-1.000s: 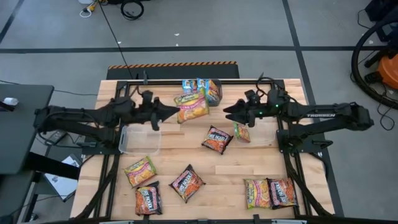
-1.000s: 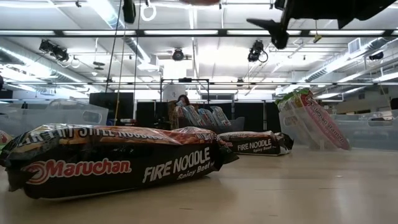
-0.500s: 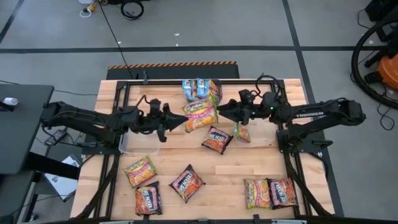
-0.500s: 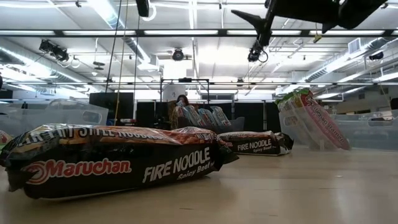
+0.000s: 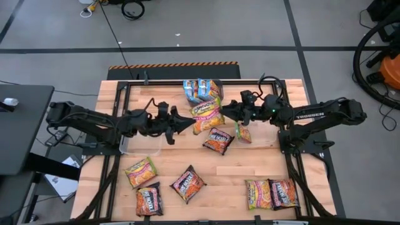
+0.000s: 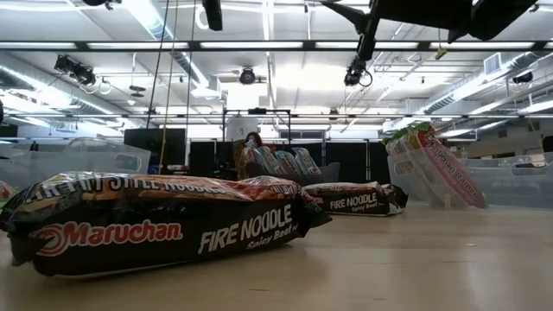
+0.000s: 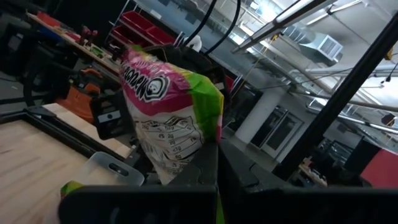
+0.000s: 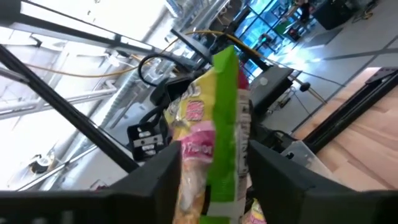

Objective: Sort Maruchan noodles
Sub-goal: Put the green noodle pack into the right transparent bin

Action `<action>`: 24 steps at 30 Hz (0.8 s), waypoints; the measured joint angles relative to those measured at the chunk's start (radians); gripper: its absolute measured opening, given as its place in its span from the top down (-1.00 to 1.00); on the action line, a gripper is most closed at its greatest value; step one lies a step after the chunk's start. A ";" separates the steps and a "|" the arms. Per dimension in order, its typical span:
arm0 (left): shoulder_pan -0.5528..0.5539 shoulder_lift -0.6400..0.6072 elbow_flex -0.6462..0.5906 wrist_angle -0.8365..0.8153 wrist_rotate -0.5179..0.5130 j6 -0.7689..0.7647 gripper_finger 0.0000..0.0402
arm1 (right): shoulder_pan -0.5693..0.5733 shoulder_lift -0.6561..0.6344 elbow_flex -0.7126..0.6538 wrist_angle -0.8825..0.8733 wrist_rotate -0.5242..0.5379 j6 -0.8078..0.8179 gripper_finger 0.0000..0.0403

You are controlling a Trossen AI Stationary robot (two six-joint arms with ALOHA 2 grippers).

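High view is showing the wooden table (image 5: 212, 169) with noodle packets lying scattered, bare boards showing between them. A green-and-pink packet (image 5: 207, 115) is hanging above the table's far middle, between both arms. The left gripper (image 5: 186, 123) is clenching its near edge; the right gripper (image 5: 223, 112) is standing parted around its opposite edge, not yet pinching.
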 joint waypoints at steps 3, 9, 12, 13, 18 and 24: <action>0.000 0.001 0.000 -0.004 -0.002 0.000 1.00 | 0.000 0.000 0.000 -0.001 0.000 0.007 0.31; 0.000 -0.001 0.000 -0.008 -0.021 0.023 0.90 | 0.000 -0.002 0.000 0.002 0.000 0.004 0.68; 0.001 -0.002 0.000 -0.022 -0.017 0.028 0.80 | -0.001 -0.003 0.000 -0.001 -0.001 -0.001 0.83; 0.003 -0.003 0.000 -0.034 -0.017 0.032 0.75 | -0.002 -0.004 0.000 -0.001 -0.001 -0.002 0.87; 0.020 -0.064 -0.001 -0.173 0.003 0.032 0.43 | -0.018 -0.035 0.000 -0.046 -0.049 -0.028 0.93; 0.043 -0.266 0.000 -0.488 -0.026 0.056 0.01 | -0.034 -0.138 0.015 -0.272 -0.071 -0.075 0.94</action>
